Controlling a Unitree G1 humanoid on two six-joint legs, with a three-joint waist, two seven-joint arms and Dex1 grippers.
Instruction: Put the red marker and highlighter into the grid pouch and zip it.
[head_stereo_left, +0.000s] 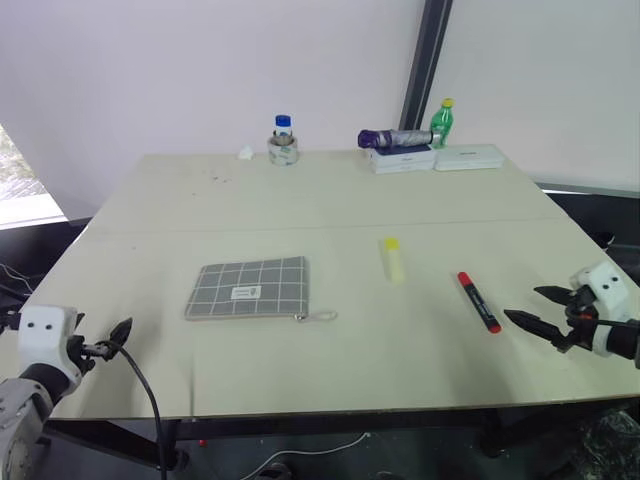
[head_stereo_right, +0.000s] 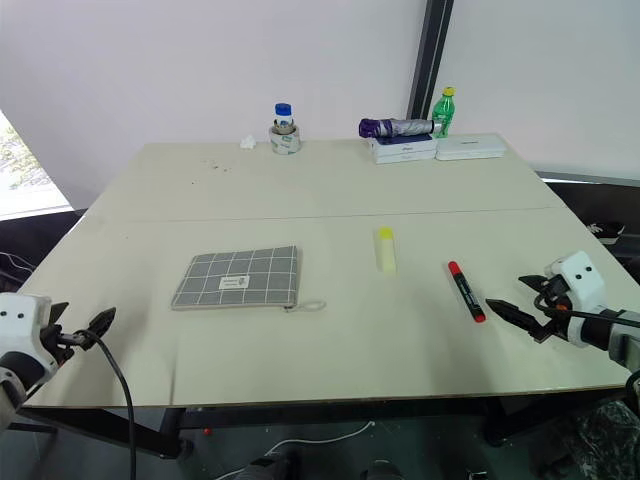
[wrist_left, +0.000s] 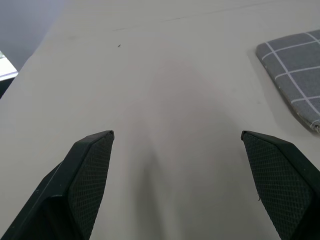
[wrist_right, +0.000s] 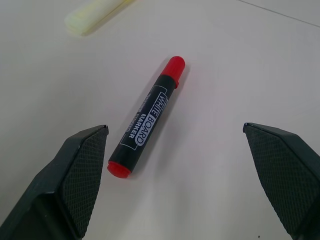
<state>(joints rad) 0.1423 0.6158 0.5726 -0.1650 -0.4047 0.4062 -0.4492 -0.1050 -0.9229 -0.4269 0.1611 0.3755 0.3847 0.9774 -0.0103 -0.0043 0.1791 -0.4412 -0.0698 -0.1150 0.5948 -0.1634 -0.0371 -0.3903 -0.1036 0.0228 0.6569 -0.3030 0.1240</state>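
The grid pouch (head_stereo_left: 247, 288) lies flat on the table, left of centre, its zipper cord trailing at its right corner. The pale-yellow highlighter (head_stereo_left: 393, 258) lies to its right. Further right lies the red marker (head_stereo_left: 478, 301), a black-bodied whiteboard marker with red ends. My right gripper (head_stereo_left: 523, 303) hovers open just right of the marker; in the right wrist view the marker (wrist_right: 147, 122) sits ahead between the fingers (wrist_right: 82, 175), with the highlighter (wrist_right: 97, 12) beyond. My left gripper (head_stereo_left: 112, 342) is open near the front left edge, the pouch corner (wrist_left: 295, 65) ahead of it to one side.
Along the far edge stand a blue-capped jar (head_stereo_left: 284, 140) on a tape roll, a folded purple umbrella (head_stereo_left: 395, 138) on white boxes (head_stereo_left: 468, 157), and a green bottle (head_stereo_left: 441, 122). A crumpled scrap (head_stereo_left: 245, 153) lies nearby. The table's front edge (head_stereo_left: 330, 408) is close to both grippers.
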